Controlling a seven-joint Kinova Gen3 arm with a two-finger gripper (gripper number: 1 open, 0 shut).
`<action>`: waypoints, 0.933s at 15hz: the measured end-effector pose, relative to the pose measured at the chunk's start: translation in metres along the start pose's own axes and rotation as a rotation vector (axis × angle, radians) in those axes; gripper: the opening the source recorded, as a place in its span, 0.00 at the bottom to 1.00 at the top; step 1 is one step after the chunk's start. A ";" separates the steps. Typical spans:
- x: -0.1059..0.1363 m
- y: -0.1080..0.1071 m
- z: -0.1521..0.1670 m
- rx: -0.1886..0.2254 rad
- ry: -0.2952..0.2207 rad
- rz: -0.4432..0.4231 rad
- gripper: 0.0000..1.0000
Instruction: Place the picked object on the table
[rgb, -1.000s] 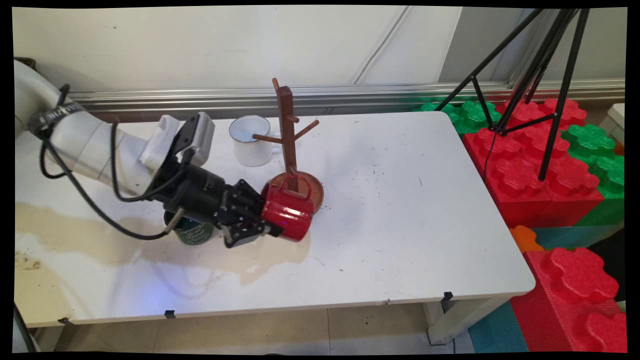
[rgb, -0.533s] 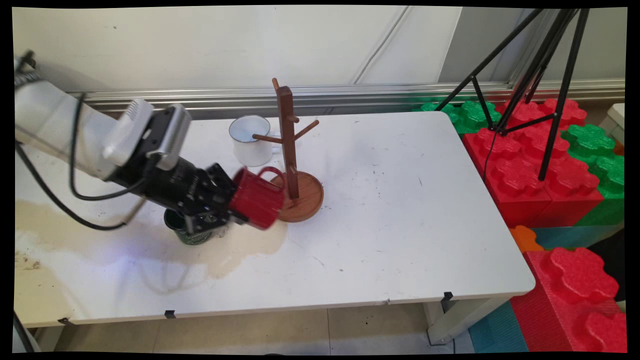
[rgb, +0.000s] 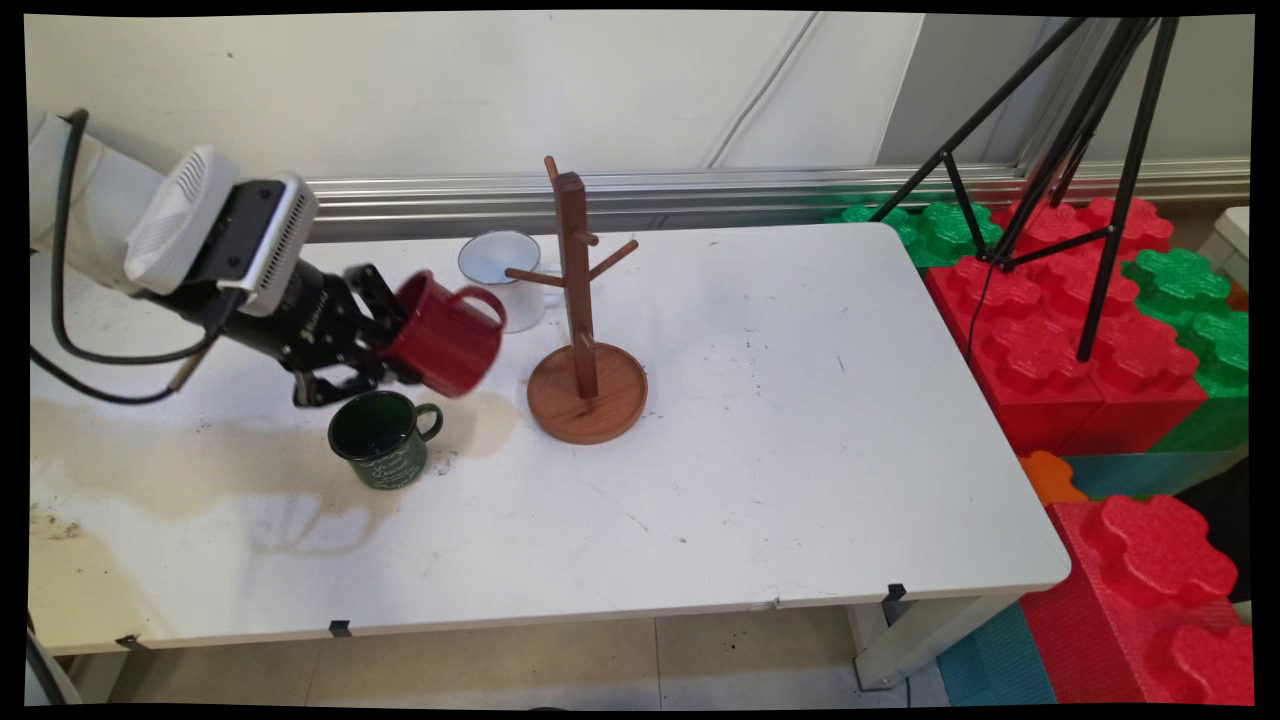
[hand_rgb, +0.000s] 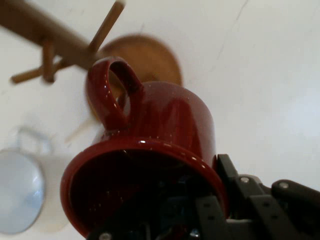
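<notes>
the jaws are pinching the rim of a red mug (rgb: 445, 337), one finger inside the mouth and one outside on the wall, as the hand view shows. the gripper (rgb: 385, 335) holds the red mug in the air above the tabletop (rgb: 800, 450), tilted on its side, with the mouth toward the arm and the base pointing toward the wooden mug tree (rgb: 580, 320). the handle of the red mug is on its upper side.

just below the gripper a dark green mug (rgb: 383, 439) stands upright on the tabletop, its handle pointing right. it is apart from the red mug. a white enamel mug (rgb: 500, 262) stands behind, partly hidden by the red mug, just beside the mug tree on its left.

the mug tree stands upright on its round base, to the right of the red mug and not touching it. its pegs carry no mug.

the arm's brownish shadow (rgb: 180, 470) spreads on the left part of the tabletop, around the green mug.
</notes>
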 end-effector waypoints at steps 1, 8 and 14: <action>-0.004 -0.004 -0.003 0.016 -0.027 0.014 0.00; -0.029 -0.031 0.007 0.065 -0.200 0.033 0.00; -0.050 -0.054 0.026 0.053 -0.326 0.024 0.00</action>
